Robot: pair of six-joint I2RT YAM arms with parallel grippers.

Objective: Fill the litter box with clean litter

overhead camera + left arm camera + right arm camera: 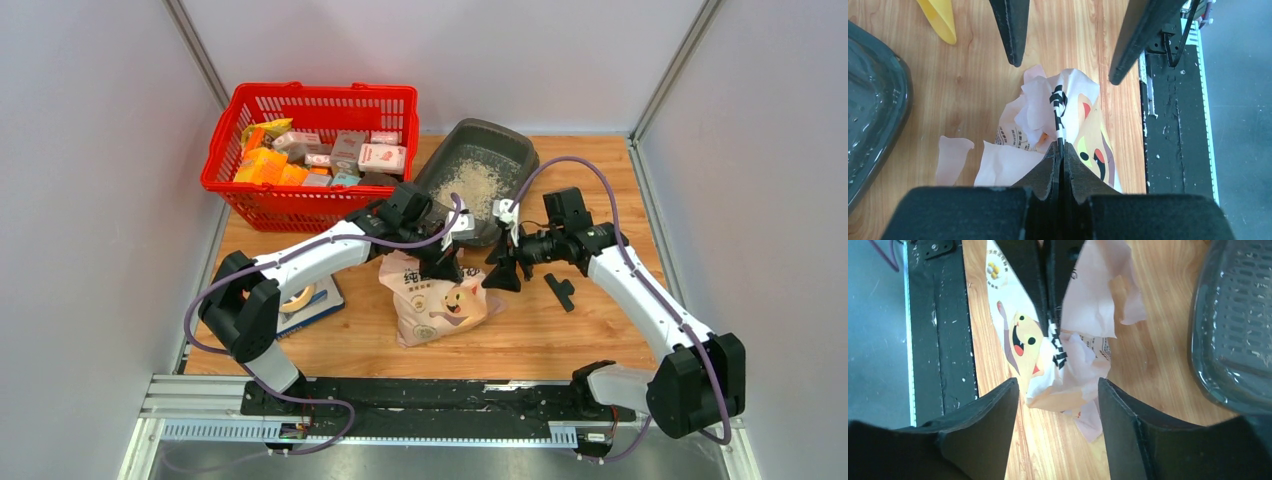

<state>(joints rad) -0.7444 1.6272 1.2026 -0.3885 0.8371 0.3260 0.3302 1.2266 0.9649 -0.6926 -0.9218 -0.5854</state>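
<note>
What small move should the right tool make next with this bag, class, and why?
Probably close the right tool on the crumpled top of the bag: it is open astride it, while the left tool pinches a fold of the bag there.

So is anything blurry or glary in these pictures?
Top external view: even light, soft shadows, all sharp. Left wrist view: the bag is crisp, the left end effector close up looks soft. Right wrist view: sheen on the litter box rim; right end effector slightly blurred.
</note>
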